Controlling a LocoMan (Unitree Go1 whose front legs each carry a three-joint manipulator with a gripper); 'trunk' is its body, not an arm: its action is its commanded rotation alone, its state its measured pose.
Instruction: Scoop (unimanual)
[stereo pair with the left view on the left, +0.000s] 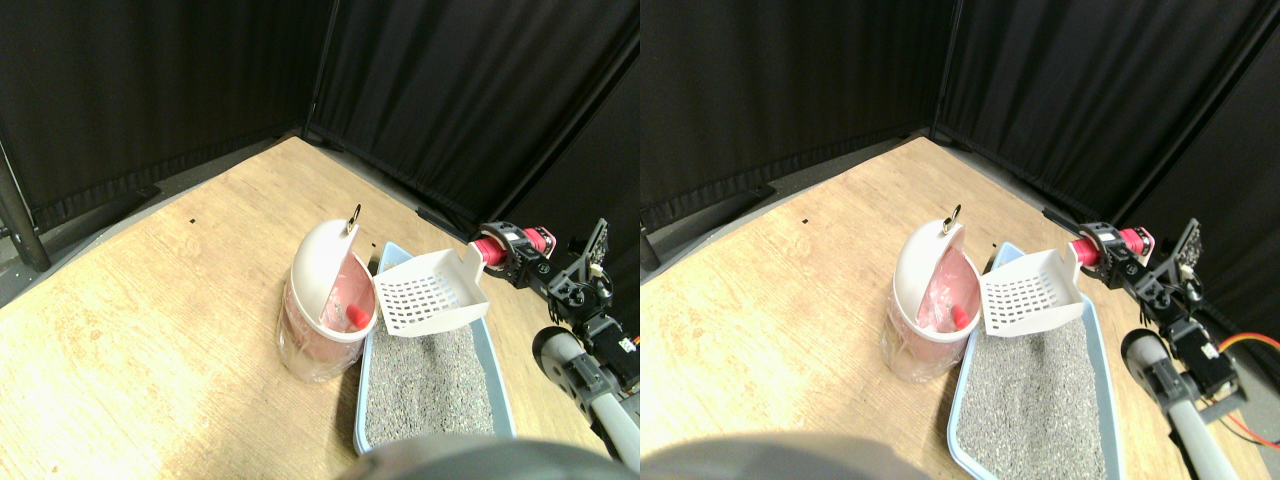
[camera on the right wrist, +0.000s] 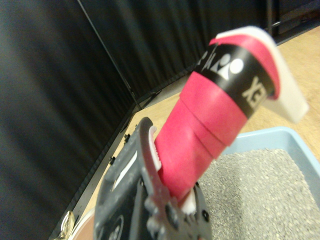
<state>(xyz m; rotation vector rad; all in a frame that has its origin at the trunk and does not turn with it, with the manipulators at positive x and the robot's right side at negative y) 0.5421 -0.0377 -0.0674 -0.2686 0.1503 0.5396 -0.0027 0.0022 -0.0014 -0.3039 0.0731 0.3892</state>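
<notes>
**Scoop tipped at the bin's mouth**

The right hand (stereo pair with the left view on the left: 512, 252) grips the red-wrapped handle (camera on the right wrist: 200, 135) of the white slotted plastic scoop (stereo pair with the left view on the left: 432, 292) — its long handle points away from the round white swing-lid bin (stereo pair with the left view on the left: 325, 300), its open end just beside it, above the blue litter tray (stereo pair with the left view on the left: 392, 258).

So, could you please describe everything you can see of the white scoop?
The white scoop looks like plastic, with a slotted base and raised side walls. Its handle, wrapped in red tape with a black band, sits in the right gripper. It is lifted above the litter tray, tipped toward the bin.
</notes>
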